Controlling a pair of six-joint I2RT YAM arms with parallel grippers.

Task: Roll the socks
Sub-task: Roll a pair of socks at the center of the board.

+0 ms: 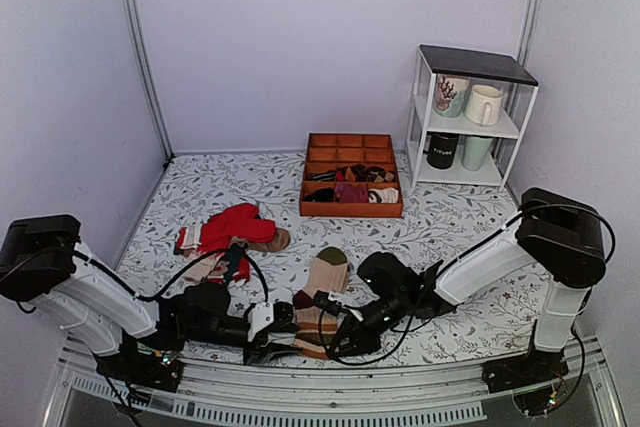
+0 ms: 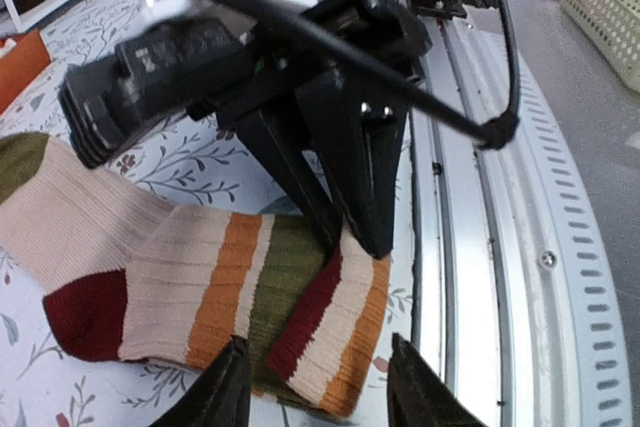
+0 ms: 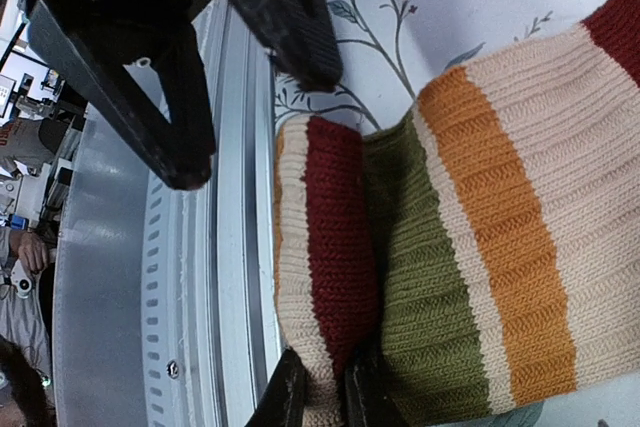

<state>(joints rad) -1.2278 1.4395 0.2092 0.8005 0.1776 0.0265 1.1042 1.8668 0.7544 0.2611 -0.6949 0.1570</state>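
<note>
Two grippers were seen at the table's near edge. The left gripper [image 2: 317, 343] was held partly open, its fingers spread over the folded striped end of the socks [image 1: 322, 297], with nothing clamped. One pair of socks was laid by the middle of the near edge, the green toe pointed toward the far edge. The right gripper [image 3: 325, 377] was closed almost fully, a fold of the socks pinched between its fingers. One heap of red socks [image 1: 238, 225] was spread toward the left edge. One orange tray [image 1: 350, 211] of small sock bundles was set near the far edge, and one white shelf [image 1: 475, 64] with four mugs [image 1: 484, 104] was placed in the far right corner. The table [image 1: 450, 222] was covered with floral cloth and enclosed by pale lilac walls [image 1: 300, 47].
</note>
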